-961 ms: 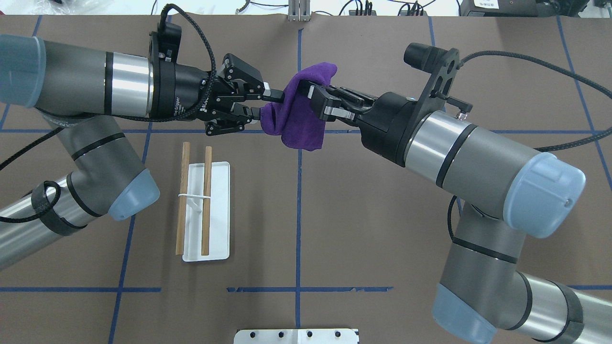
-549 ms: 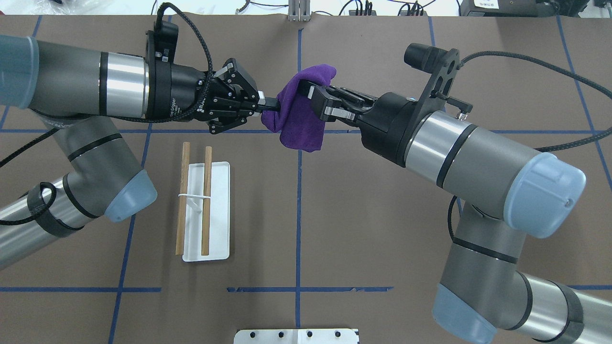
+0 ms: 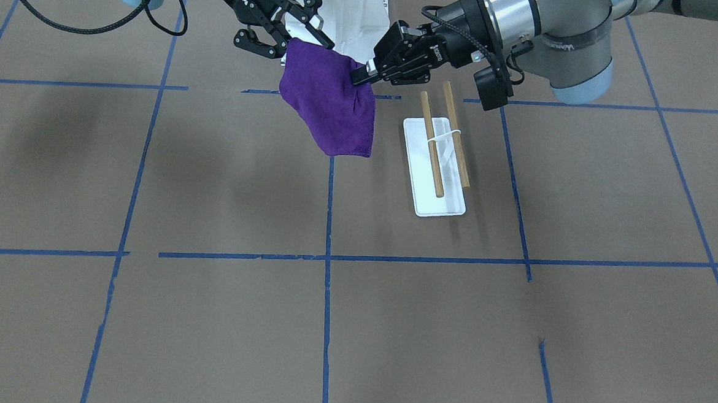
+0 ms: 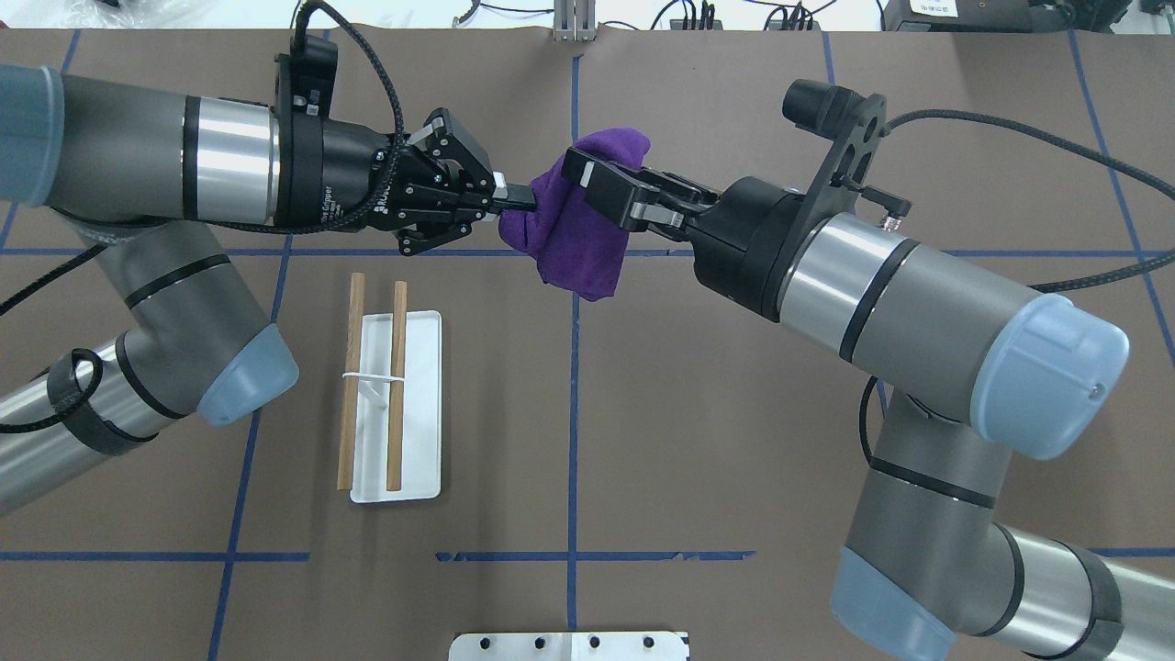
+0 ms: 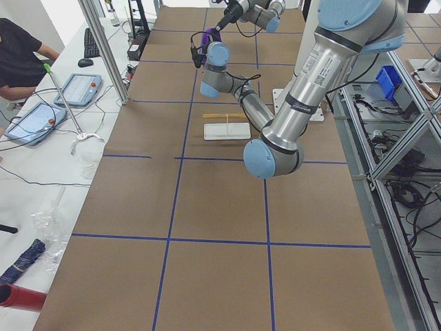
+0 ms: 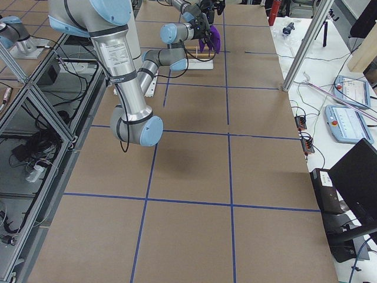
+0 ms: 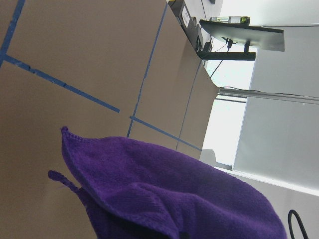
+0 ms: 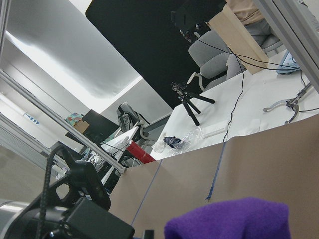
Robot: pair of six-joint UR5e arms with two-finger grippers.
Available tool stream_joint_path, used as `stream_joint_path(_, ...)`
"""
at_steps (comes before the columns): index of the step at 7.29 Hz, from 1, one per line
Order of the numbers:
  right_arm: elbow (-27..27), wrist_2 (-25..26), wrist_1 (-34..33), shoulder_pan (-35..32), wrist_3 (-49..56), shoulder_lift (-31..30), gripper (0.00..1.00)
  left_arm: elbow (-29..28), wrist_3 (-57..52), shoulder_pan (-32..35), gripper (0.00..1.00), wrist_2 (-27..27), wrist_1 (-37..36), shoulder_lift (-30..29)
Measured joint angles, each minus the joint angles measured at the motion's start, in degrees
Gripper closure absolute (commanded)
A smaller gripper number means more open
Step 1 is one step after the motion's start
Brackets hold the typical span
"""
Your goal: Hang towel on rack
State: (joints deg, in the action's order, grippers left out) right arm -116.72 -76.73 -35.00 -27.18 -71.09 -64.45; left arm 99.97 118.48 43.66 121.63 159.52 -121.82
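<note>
left gripper (image 4: 516,196) is pinching the towel (image 4: 574,229) by one edge, right gripper (image 4: 597,184) is opening to let go of its bunched far side. towel is hanging in air between them, apart from the rack (image 4: 397,386) standing on the table (image 4: 734,459).

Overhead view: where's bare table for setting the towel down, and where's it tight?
Free: the table between the rack and the right arm, and the near strip beside the pedestal plate. Crowded: far centre, where left gripper clamps the towel and right gripper is releasing it.
</note>
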Motion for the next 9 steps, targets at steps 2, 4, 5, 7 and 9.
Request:
stream_joint_path(2, -0.29, -0.09, -0.37, -0.12, -0.37, -0.74, 0.00, 0.05, 0.00, 0.13, 1.00, -0.06, 0.00, 0.09)
stream_joint_path(4, -2.28, -1.23, -0.63, -0.36, 0.17, -5.12, 0.00, 0.17, 0.00, 0.46, 1.00, -0.13, 0.00, 0.12)
stream_joint_path(5, -3.33, -2.26, -0.67, -0.67, 0.40, -7.72, 0.00, 0.41, 0.00, 0.64, 1.00, -0.15, 0.00, 0.15)
stream_joint_path(7, -4.19, -6.77, -1.01, -4.35, 1.25, -12.43, 0.00, 1.25, 0.10, 0.78, 1.00, -0.25, -0.14, 0.14)
stream_joint_path(9, -4.06, -22.19, -5.30, -16.67, 1.76, -14.88, 0.00, 2.79, -0.01, 0.99, 1.00, -3.47, -2.46, 0.00)
